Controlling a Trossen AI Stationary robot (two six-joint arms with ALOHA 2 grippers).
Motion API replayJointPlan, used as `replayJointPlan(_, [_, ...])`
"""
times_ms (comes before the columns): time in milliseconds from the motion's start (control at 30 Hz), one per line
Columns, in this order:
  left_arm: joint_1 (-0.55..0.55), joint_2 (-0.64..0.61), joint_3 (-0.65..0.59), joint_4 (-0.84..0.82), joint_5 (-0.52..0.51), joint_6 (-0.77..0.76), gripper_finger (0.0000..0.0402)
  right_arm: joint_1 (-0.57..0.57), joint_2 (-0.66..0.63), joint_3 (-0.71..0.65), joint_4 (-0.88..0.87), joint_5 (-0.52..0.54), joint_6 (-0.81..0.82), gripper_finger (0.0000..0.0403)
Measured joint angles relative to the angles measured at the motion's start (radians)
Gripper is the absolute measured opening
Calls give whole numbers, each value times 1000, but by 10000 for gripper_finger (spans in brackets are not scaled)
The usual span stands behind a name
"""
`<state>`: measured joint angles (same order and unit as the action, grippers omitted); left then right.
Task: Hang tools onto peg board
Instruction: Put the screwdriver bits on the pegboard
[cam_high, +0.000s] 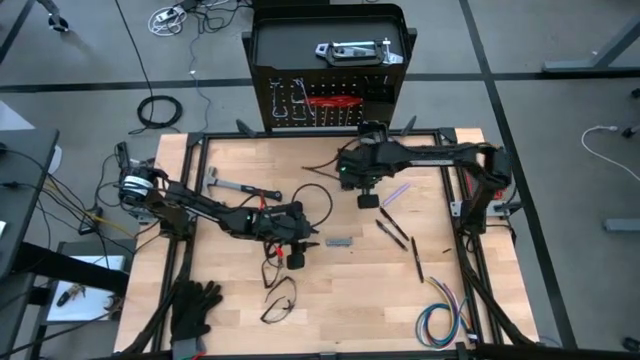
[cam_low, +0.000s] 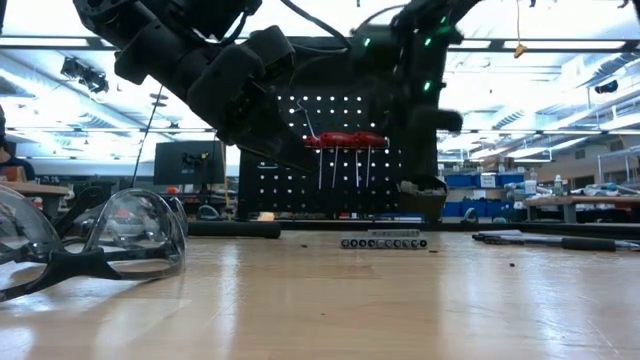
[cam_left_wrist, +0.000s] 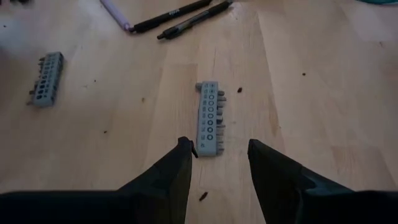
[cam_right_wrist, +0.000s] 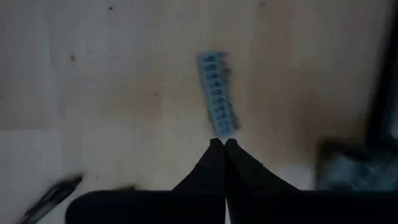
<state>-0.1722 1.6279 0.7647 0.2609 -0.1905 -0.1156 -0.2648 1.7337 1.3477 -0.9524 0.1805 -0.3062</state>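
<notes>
Two bit holders (cam_left_wrist: 210, 118) mid-table, apparently unobstructed

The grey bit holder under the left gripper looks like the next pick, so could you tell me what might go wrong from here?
1. The left gripper hovers open over just one end of the bit holder; gripped there, the long strip could swing or slip.
2. Its bits stand loose in their sockets and may drop out if it tilts.
3. The right gripper is shut and empty above a second holder, so it must reopen before picking.
</notes>
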Motion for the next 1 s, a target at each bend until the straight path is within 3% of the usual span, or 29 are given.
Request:
replayJointPlan(133, [0,0,0,-4,0,-5,156,-8,-87,-10,-23,-62,61,13])
replayJointPlan(300, [0,0,0,-5,0,-16,156,1,-153,-11,-53,-161,77,58])
replayJointPlan(500, [0,0,0,-2,0,-17,156,4,-177,-11,-22,-193,203,95])
replayJointPlan(633, [0,0,0,-2,-1,-16,156,4,-169,-11,-17,-197,370,97])
replayJointPlan(833, [0,0,0,6,-3,-15,156,14,-163,-11,-59,-212,451,85])
replayJointPlan(1000, [0,0,0,-2,-3,-16,156,66,-155,-28,-76,-291,478,69])
